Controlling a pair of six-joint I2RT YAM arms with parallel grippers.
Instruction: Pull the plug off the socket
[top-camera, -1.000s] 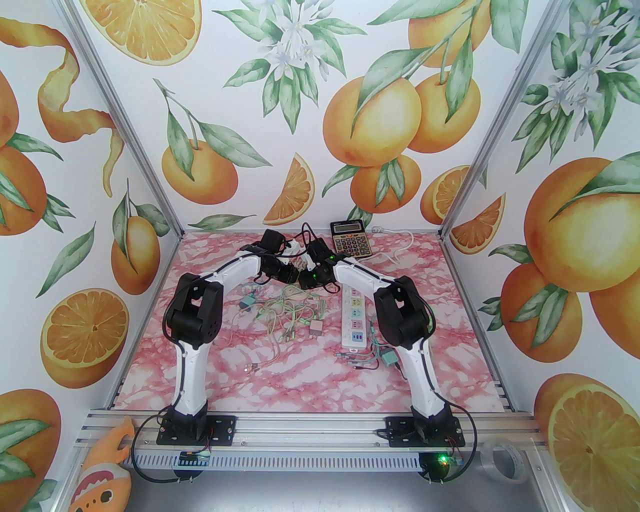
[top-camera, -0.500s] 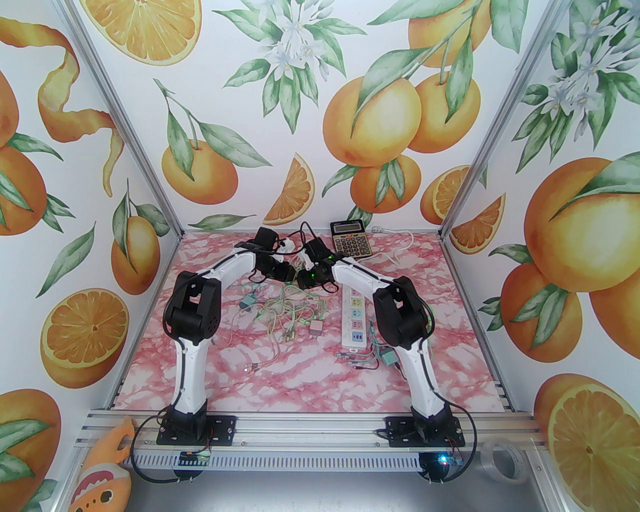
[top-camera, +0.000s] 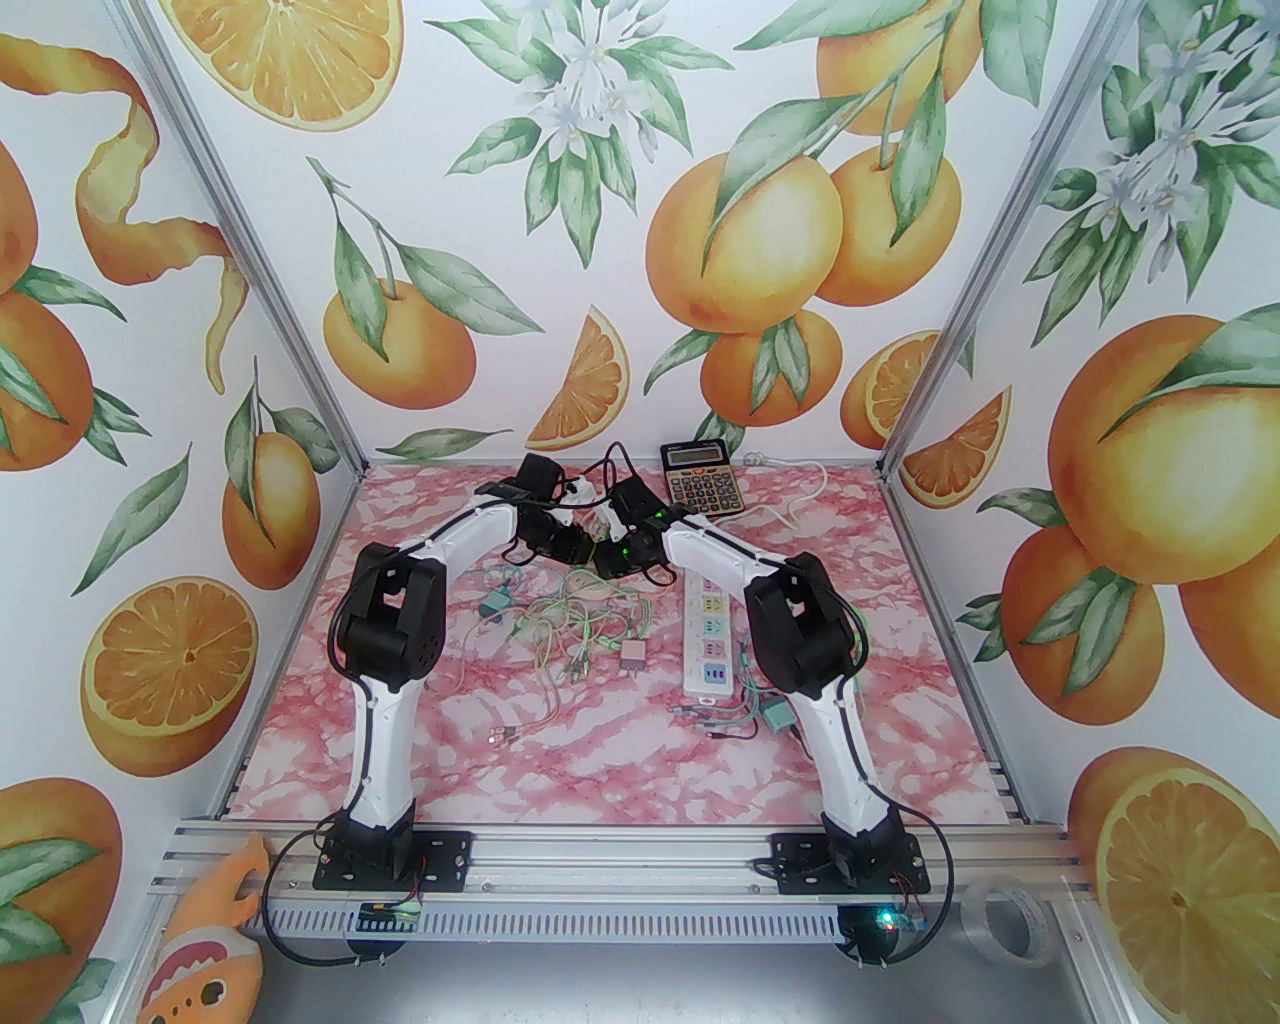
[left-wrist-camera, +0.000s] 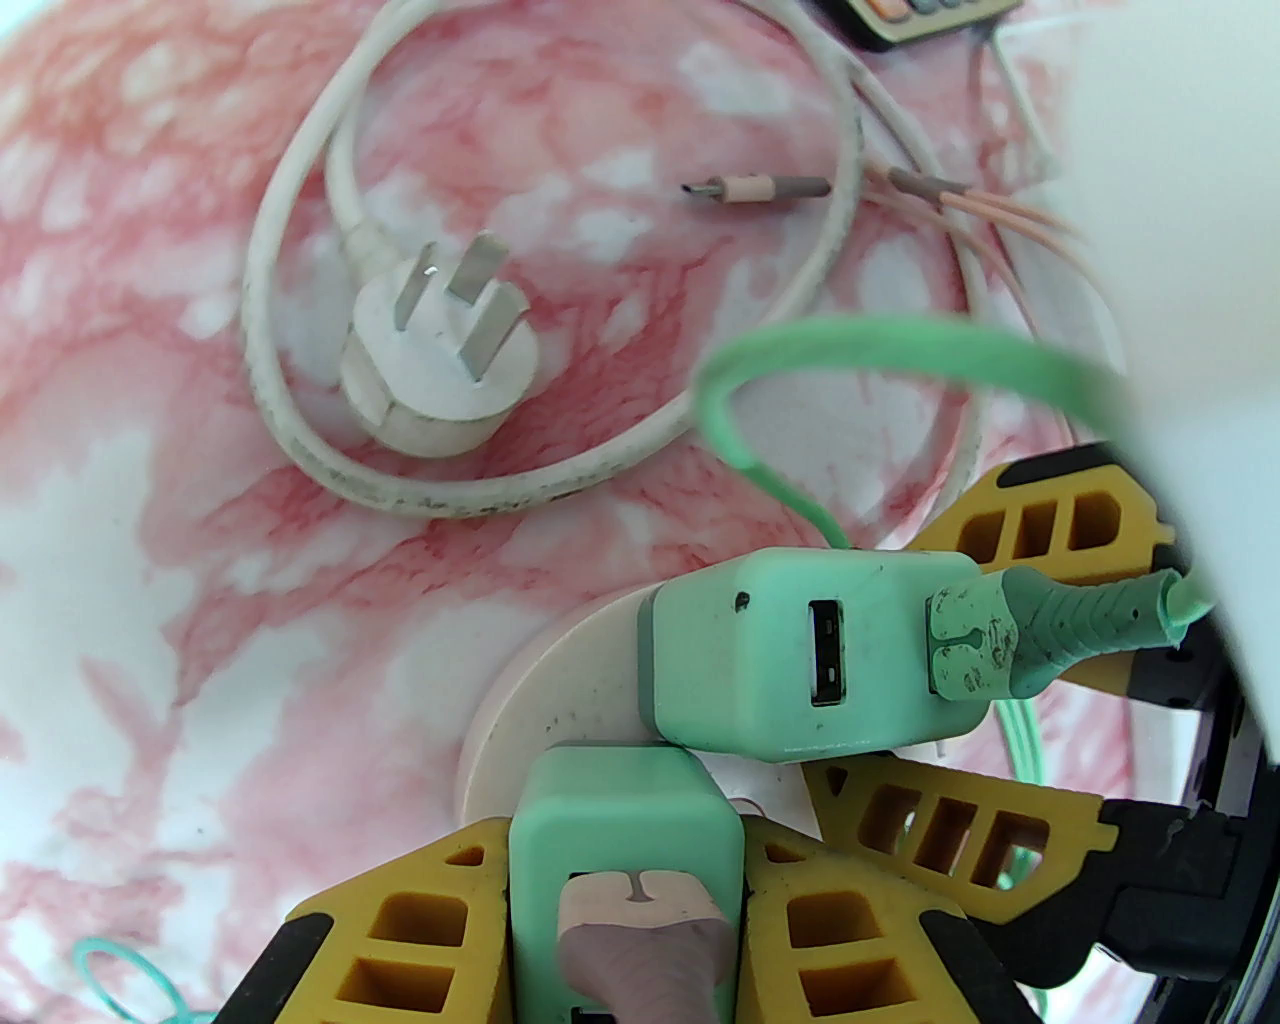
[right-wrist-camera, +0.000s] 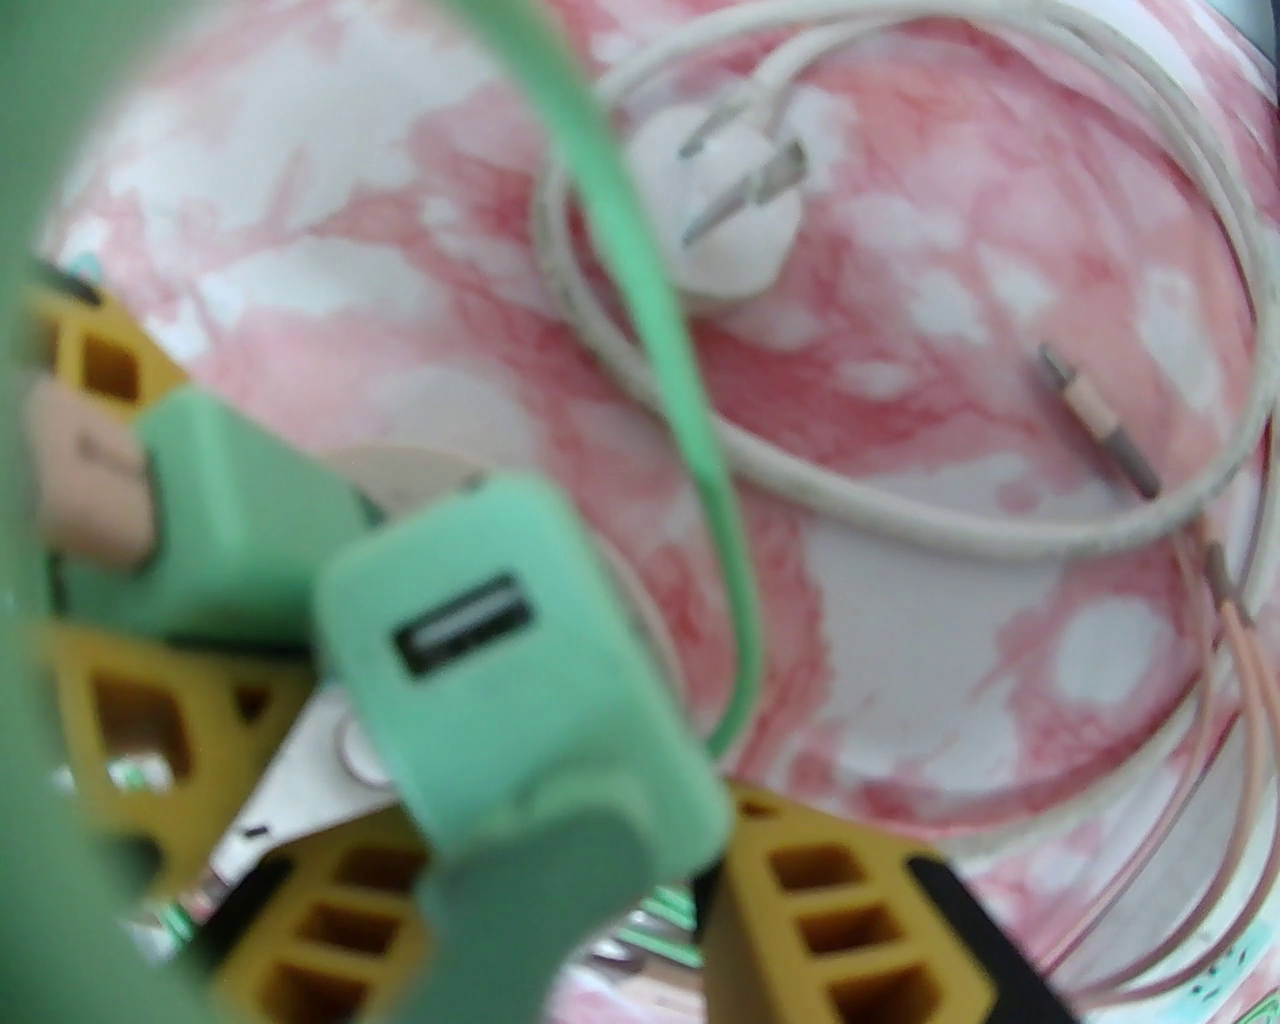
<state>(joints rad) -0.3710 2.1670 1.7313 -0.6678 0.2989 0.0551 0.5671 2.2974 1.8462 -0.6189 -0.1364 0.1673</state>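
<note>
The green-corded plug is hanging in the air over the far middle of the worktop. Its back end is pressing against a round beige socket, and whether its prongs are sitting inside cannot be told. The right hand is gripping this plug, with a yellow finger on either side and the jaws narrowed to its width. An empty USB slot is facing outward next to the green cord, which is arching up and away from the plug.

Touching its lower edge, a pink-corded plug, also green, is sitting against the same socket. The left hand is clamping it between two yellow fingers, closed down to the width of the plug body.

Below them, a white wall plug is lying prongs up on the worktop, inside a loop of its own white cord. A loose pink connector is lying near that loop.

In the top view, a calculator is lying at the far edge, just right of the two hands. Nearer the arms' bases, a tangle of thin green cables is lying between the arms. A small pink block is sitting at its near right edge, and a white power strip is lying just beside the right arm.
</note>
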